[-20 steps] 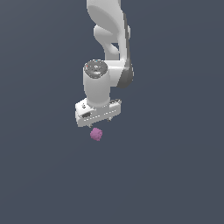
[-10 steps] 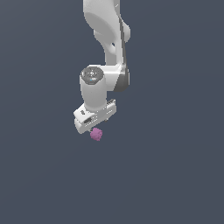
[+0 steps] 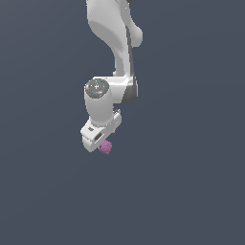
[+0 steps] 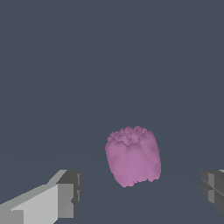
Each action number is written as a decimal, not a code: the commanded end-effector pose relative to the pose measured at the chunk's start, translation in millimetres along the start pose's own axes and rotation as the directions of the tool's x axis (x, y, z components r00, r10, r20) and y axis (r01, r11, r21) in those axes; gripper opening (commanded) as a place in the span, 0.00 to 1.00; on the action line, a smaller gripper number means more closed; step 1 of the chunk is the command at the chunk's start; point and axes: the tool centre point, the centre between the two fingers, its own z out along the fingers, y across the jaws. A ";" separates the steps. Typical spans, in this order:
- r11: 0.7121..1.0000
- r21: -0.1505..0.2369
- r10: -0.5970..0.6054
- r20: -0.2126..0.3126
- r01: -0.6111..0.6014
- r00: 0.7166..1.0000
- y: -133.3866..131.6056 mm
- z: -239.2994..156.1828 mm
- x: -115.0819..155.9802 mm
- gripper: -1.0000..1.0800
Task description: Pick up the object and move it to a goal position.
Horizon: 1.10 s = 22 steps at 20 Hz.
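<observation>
So, the gripper (image 4: 138,192) is sitting wide open in the wrist view, holding nothing: one finger (image 4: 65,194) is showing on one side and the other finger (image 4: 213,190) at the opposite edge, both well apart from the lump (image 4: 132,156). The lump is lying between the finger lines but a bit beyond the tips, and off centre, nearer the first finger, so I'm reading this as alignment for a straddle grasp with the wide opening giving clearance on both sides. It's resting on the plain grey floor (image 4: 109,65), bumpy face showing, roughly upright. In the exterior view the gripper (image 3: 98,139) is pointing down and hanging right over the lump (image 3: 105,147), which is peeking out at the lower edge of the hand, toward the exterior view's right; I can't tell from there whether they're touching. The arm (image 3: 115,43) is reaching down from above, a sensible pose for a top-down pick. No goal marker is showing in either view, so the pick isn't done yet and the grasp and transport are both remaining. Small bumpy target, so it's needing centring before closing.
</observation>
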 end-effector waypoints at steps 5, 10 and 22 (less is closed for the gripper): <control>0.991 0.004 -0.134 -0.009 0.134 0.991 3.4 9.9 -3.2 0.96; 0.980 0.005 -0.199 -0.014 0.199 0.980 5.1 14.7 -4.8 0.96; 0.972 0.006 -0.234 -0.017 0.234 0.972 5.9 20.8 -6.0 0.96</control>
